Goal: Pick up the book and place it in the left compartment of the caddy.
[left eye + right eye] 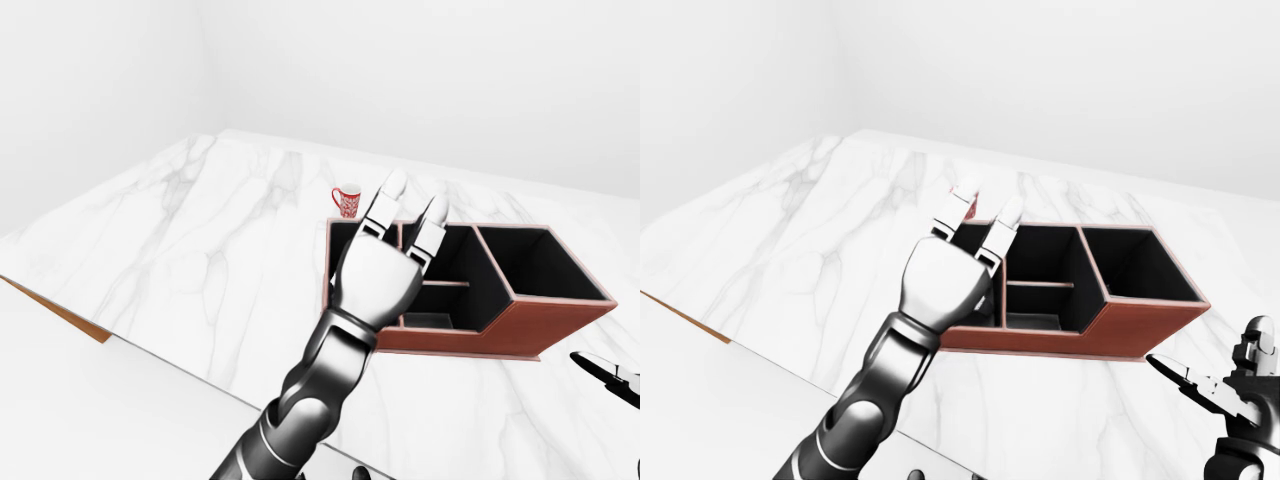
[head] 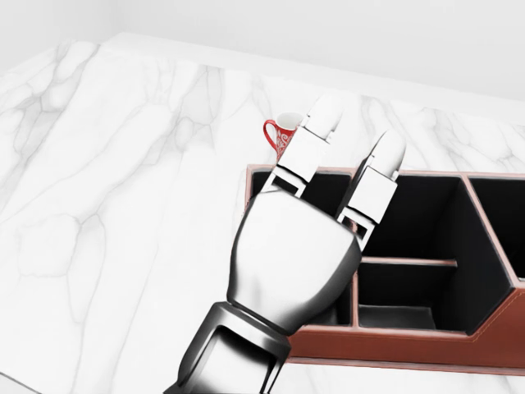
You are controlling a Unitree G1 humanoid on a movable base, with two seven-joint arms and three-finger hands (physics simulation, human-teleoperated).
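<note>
Your left hand (image 2: 287,263) is up above the caddy (image 1: 520,325), palm turned away from the head view, fingers (image 2: 310,148) stretched straight and spread apart, nothing in them. The silver forearm rises from the bottom of the left-eye view and hides most of the caddy's left compartment (image 2: 328,185). That hand is what blocks your sight: the book can't be made out anywhere, and whether it lies in that left compartment behind the palm can't be told. Just past the caddy's far left corner, a red patterned mug (image 1: 346,201) peeks out beside your fingertips. The caddy's middle compartments and right compartment show dark, open interiors. Your right hand (image 1: 1240,385) sits low, off the caddy's near right end, and whether its fingers are apart or together can't be told. All of it rests on the marble counter (image 1: 180,250)
</note>
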